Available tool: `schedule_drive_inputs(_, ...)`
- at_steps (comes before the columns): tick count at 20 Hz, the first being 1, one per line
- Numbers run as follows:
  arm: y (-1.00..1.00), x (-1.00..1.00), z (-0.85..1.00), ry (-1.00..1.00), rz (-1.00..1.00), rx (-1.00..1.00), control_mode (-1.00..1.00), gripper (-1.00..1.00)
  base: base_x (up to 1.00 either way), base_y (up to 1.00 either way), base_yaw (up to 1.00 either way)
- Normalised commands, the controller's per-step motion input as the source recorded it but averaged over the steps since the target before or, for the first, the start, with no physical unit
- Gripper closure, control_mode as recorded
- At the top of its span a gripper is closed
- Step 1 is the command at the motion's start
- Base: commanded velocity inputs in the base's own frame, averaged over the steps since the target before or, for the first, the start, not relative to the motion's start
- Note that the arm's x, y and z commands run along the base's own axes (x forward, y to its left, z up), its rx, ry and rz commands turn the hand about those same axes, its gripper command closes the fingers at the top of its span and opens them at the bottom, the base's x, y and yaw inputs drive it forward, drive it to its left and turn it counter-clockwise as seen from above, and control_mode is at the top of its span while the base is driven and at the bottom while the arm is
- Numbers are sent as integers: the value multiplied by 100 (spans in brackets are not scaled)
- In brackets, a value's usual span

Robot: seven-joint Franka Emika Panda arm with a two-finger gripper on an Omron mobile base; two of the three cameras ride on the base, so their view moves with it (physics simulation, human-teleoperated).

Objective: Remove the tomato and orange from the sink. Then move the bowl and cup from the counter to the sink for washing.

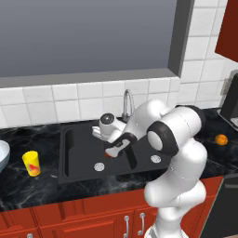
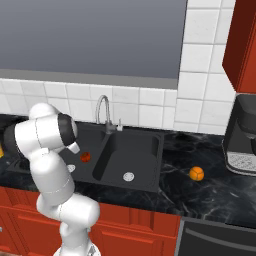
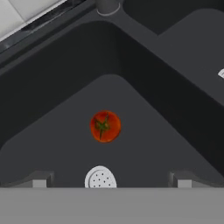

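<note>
The hand (image 3: 109, 179) stands open and empty above the tomato (image 3: 105, 126), which lies in the left basin of the sink (image 1: 69, 153). Orange (image 2: 196, 173) is out, on the counter (image 2: 210, 195) right of the sink. Cup (image 1: 31, 163) and bowl (image 1: 3, 154) await at the left end.

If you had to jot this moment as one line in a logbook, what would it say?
orange: out, on counter | tomato: in sink basin, untouched | gripper: open, above tomato | cup, bowl: on counter
</note>
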Motion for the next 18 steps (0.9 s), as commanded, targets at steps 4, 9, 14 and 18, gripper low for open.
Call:
schedule_drive_inputs(4,-2,10,-10,0,0,0,-100,-100,0,0,0)
schedule_drive_inputs(9,-1,9,-11,0,0,0,-100,-100,0,0,0)
schedule_drive_inputs(14,-3,9,-12,0,-1,0,-100,-100,0,0,0)
schedule_drive_inputs(18,-2,9,-12,0,-2,0,-100,-100,0,0,0)
